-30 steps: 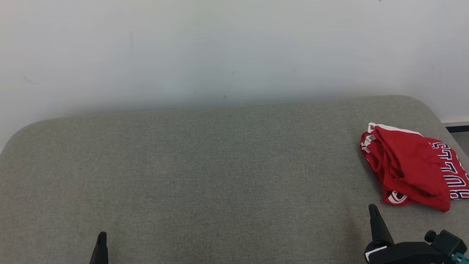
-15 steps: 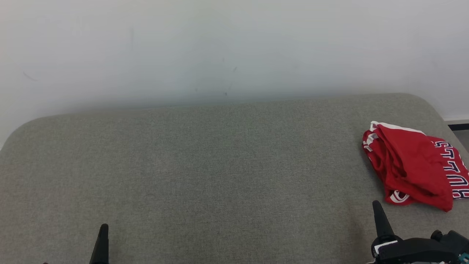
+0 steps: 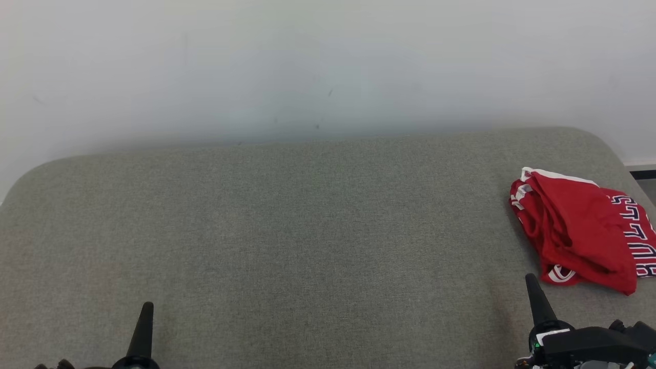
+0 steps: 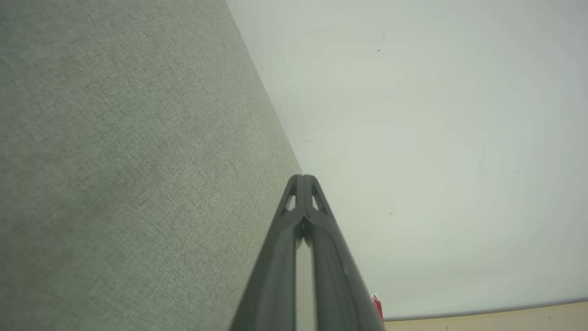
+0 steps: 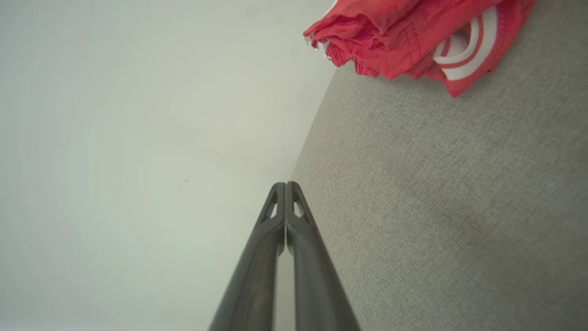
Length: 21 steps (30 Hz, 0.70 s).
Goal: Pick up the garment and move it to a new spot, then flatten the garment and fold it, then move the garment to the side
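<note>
A red garment (image 3: pixel 579 230) with white trim and dark lettering lies in a folded bundle at the far right of the grey padded surface (image 3: pixel 307 230). Its near corner fills the top of the right wrist view as red cloth (image 5: pixel 404 32). My right gripper (image 3: pixel 531 279) is shut with nothing in it, its tips just short of the garment's near corner and apart from it; the shut tips meet at mid-frame (image 5: pixel 285 185) in its own view. My left gripper (image 3: pixel 147 306) is shut and empty at the lower left, tips pressed together (image 4: pixel 302 177).
A pale wall (image 3: pixel 307 66) rises directly behind the grey surface. The surface's right edge drops off just past the garment, with a dark skirting strip (image 3: pixel 643 174) and floor beyond. A beige floor strip (image 4: pixel 487 319) runs along the bottom of the left wrist view.
The whole head view has shifted slightly, so the camera moved. Both grippers reach a little higher into the picture than before. The garment lies as it did.
</note>
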Motion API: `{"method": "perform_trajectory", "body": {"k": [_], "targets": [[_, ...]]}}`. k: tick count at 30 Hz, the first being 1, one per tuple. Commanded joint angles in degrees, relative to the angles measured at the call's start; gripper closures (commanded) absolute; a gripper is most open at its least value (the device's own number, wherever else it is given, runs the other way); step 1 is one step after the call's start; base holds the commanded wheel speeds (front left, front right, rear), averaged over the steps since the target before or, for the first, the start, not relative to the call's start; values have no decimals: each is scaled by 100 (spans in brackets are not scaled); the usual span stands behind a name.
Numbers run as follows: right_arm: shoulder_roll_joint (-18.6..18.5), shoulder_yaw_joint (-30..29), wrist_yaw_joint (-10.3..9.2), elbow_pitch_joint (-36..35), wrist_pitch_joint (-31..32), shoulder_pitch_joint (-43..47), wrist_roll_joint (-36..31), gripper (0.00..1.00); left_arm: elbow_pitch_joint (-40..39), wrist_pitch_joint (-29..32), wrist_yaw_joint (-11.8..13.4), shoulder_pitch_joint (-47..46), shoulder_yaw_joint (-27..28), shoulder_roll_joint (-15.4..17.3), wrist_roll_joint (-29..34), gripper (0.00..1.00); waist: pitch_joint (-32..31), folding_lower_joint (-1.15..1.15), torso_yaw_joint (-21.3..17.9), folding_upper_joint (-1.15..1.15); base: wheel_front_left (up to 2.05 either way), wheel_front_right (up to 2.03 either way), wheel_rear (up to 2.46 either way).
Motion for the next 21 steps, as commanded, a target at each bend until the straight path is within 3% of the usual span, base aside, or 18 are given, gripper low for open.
{"method": "perform_trajectory", "body": {"k": [1, 21], "targets": [[4, -38, 3, -63, 49, -94, 130, 100, -22, 43, -30, -138, 18, 33, -153, 100, 6, 0, 3, 0, 0, 0, 0], [14, -186, 4, -150, 304, -152, 1089, 100, 36, 295, -60, -326, 24, 38, -1086, 100, 98, 0, 38, 0, 0, 0, 0]]}}
